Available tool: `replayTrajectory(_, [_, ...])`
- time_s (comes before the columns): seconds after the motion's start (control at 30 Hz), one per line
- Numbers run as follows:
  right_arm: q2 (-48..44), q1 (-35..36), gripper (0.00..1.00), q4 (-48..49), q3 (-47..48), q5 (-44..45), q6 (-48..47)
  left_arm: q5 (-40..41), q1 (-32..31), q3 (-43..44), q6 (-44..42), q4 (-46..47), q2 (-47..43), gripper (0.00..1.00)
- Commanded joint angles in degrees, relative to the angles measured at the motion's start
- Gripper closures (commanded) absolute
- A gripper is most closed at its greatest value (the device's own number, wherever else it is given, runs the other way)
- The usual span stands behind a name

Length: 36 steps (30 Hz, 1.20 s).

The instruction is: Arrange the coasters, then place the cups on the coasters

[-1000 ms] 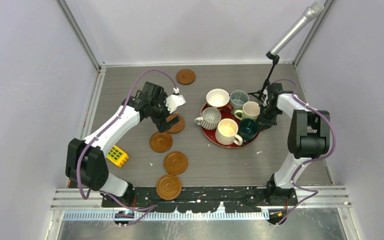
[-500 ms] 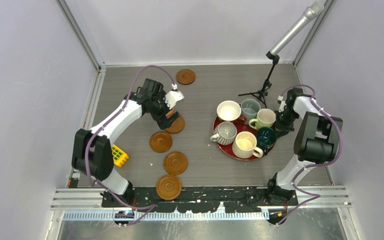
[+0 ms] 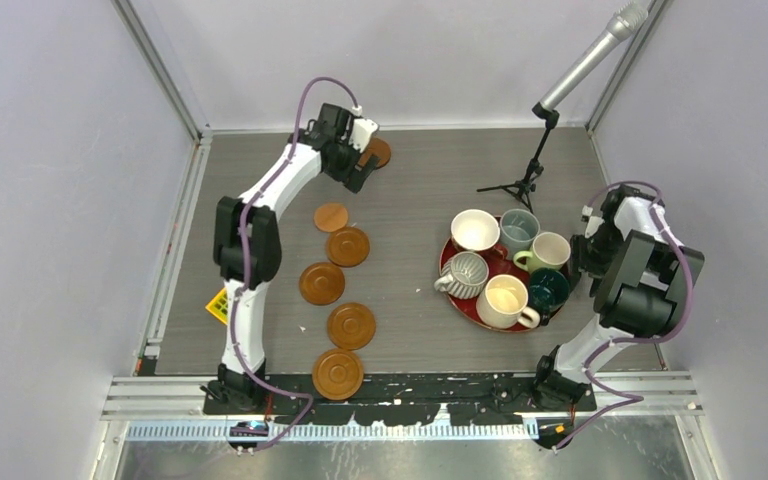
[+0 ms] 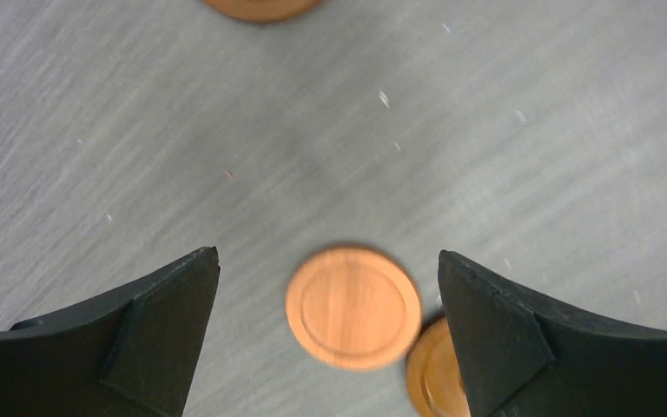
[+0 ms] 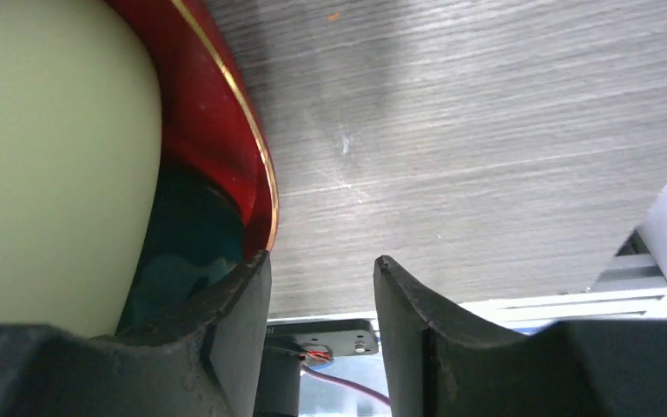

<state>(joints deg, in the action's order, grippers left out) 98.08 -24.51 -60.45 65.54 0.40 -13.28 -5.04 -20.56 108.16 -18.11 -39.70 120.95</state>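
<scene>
Coasters (image 3: 321,283): five in a loose line on bench (image 3: 420,180), left of centre, running from near edge toward middle.
Sixth coaster (image 3: 380,152): far side of bench, well apart from the line, part hidden by left arm.
Cups (image 3: 506,300): all six packed on red tray (image 3: 466,311), right of centre; none on a coaster.
Left tool (image 4: 327,254): jaws spread wide, holding nothing, raised above bench by the sixth coaster; wrist view looks down on two line coasters lying just beside each other.
Right tool (image 5: 321,265): low at tray's right rim, jaws part open, bare bench visible in the gap, nothing clamped. Rim meets one finger's inner edge; contact unclear.
Dark teal cup (image 5: 193,252): just inside that rim, beside pale green cup (image 5: 52,156).
</scene>
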Motion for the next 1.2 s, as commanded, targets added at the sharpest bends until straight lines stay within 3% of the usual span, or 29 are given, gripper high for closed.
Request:
replayTrajectory(0.0, [-5.4, 0.0, 0.45, -5.5, 4.8, 0.5, -1.3, 6.9, 1.4, 13.0, 9.8, -2.1, 8.1, 0.0])
replayTrajectory(0.17, [-8.1, -0.2, 0.36, -7.9, 5.8, -1.7, -1.2, 9.4, 2.9, 25.6, 14.9, -1.1, 17.9, 0.0])
replayTrajectory(0.63, [-16.8, -0.3, 0.23, -11.8, 10.8, -4.4, -1.5, 10.8, 4.2, 39.8, 16.5, 9.2, 31.7, 0.02])
replayTrajectory(0.9, [-17.9, -0.3, 0.22, -14.0, 14.7, -6.5, -2.4, 9.9, 4.6, 41.1, 14.6, 12.5, 35.4, 0.01])
replayTrajectory(1.17, [-16.5, -0.3, 0.22, -15.3, 18.4, -7.6, -2.4, 11.1, 4.4, 43.3, 11.2, 7.9, 37.8, 0.02])
